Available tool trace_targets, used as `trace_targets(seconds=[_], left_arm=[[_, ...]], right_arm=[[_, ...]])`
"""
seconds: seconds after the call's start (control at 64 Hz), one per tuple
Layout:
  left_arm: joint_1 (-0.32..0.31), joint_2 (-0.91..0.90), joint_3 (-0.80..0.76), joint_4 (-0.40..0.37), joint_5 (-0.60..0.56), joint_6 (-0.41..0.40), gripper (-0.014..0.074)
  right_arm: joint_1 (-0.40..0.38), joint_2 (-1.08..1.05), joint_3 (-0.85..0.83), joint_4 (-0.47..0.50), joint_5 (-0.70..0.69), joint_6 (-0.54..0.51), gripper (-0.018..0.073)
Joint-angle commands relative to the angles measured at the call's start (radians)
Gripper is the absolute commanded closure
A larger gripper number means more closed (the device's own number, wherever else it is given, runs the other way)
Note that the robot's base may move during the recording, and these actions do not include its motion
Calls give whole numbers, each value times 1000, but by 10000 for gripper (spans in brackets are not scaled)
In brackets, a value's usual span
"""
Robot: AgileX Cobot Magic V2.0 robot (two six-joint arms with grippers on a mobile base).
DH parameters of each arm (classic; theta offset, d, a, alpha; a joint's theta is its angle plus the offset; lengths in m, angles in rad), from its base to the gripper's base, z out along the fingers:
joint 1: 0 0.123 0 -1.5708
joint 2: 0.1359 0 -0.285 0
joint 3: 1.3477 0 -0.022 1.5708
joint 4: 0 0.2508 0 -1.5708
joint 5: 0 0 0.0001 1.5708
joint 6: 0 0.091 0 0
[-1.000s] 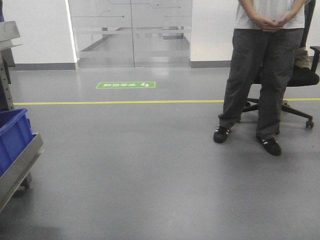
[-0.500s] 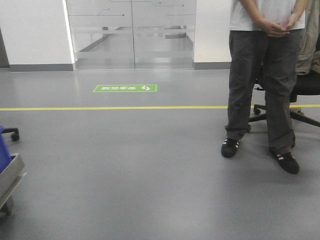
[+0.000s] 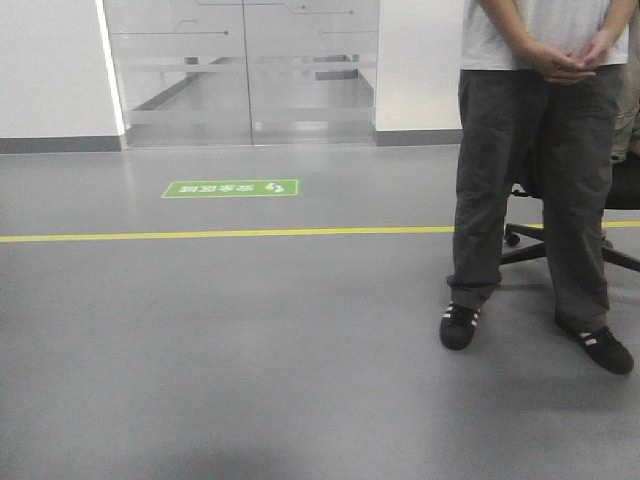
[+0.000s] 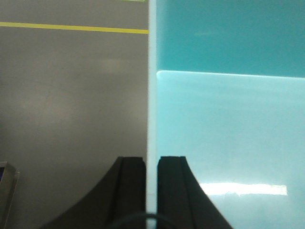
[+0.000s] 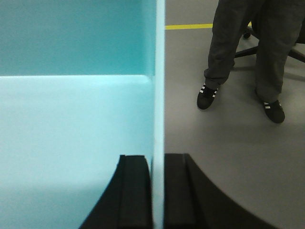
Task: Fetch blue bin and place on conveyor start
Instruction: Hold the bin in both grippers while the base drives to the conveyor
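Swung right, rolled closer to standing man (image 3: 535, 170). Carrying blue bin (image 4: 228, 133) slung between both arms: left end effector (image 4: 151, 164) clamped on left wall, right end effector (image 5: 158, 162) on right wall. No conveyor start in view.

One pale aqua bin (image 4: 228, 133), held by two grippers: left gripper (image 4: 151, 191), right gripper (image 5: 158, 191). Ahead and right of the right gripper: one person (image 3: 535, 170), two striped black shoes (image 3: 459, 325), one office chair (image 3: 522, 250). Ahead of both: one yellow floor line (image 3: 220, 235), one green floor sign (image 3: 231, 188).
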Motion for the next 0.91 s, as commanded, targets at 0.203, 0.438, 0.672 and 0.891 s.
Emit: trace_targets(seconds=[0.203, 0.438, 0.672, 0.891], left_arm=[[-7, -13, -13, 34, -43, 3, 708], [-7, -13, -13, 33, -45, 3, 708], [-7, -13, -13, 33, -45, 3, 708], [-7, -13, -13, 34, -47, 3, 708]], right_arm=[[-1, -10, -10, -24, -28, -11, 720], [-1, -10, -10, -24, -28, -11, 720], [-1, -10, -10, -24, -28, -11, 720], [-1, -10, -10, -24, -28, -11, 720]])
